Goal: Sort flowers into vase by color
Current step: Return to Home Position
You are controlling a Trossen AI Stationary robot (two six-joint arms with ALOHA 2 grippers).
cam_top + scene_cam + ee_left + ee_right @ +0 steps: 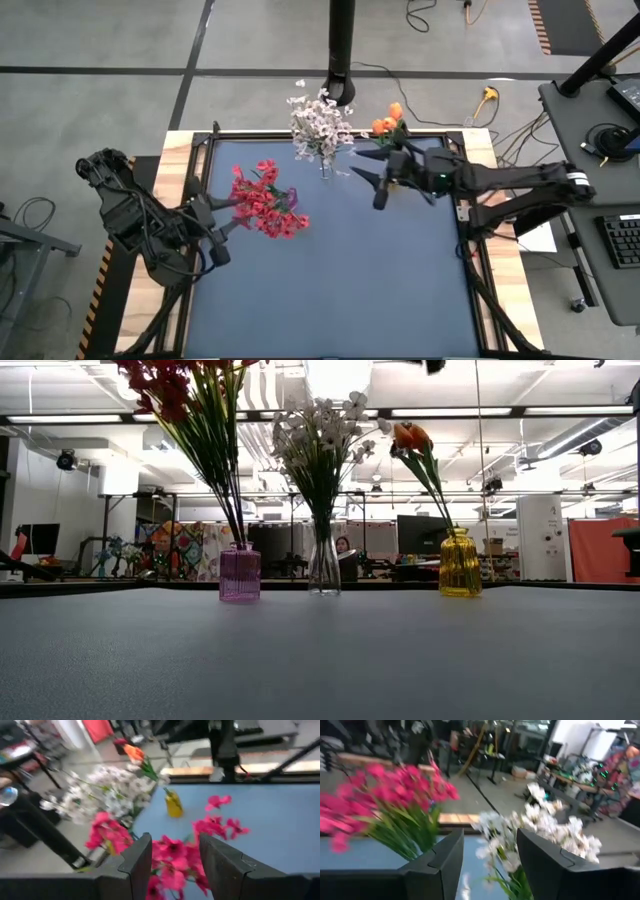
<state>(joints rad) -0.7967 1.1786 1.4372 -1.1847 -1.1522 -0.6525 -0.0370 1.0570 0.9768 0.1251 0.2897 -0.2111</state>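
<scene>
Reads as the closing step: both arms to go home, with nothing left to sort. Finds every spray already in a vase, toward the far side of the tabletop (340, 290): red flowers (262, 200) in the purple vase (240, 573) on the left, white flowers (320, 122) in the transparent vase (324, 565) in the middle, orange tulips (388, 122) in the yellow vase (460, 563) on the right. No loose stems to be seen on the surface.

Places the left tool (216, 238) by the left edge, just near of the red blossoms, fingers (140, 860) apart and holding nothing. Places the right tool (368, 186) high between the white spray and the tulips, just near of them, likewise spread and empty.

Calls next, most likely, for drawing each arm back to its own side, clear of blossoms and stems. Risks, otherwise, brushing a spray and tipping a light vase.

Shows a flat, dark blue mat set in a pale wooden frame (180, 150). Beyond it, a large workshop under ceiling lights (440, 412), with a person (345, 546) far behind the transparent vase. Around it, grey floor (100, 40) with cables (420, 15), and a keyboard (622, 240) off to the right.
</scene>
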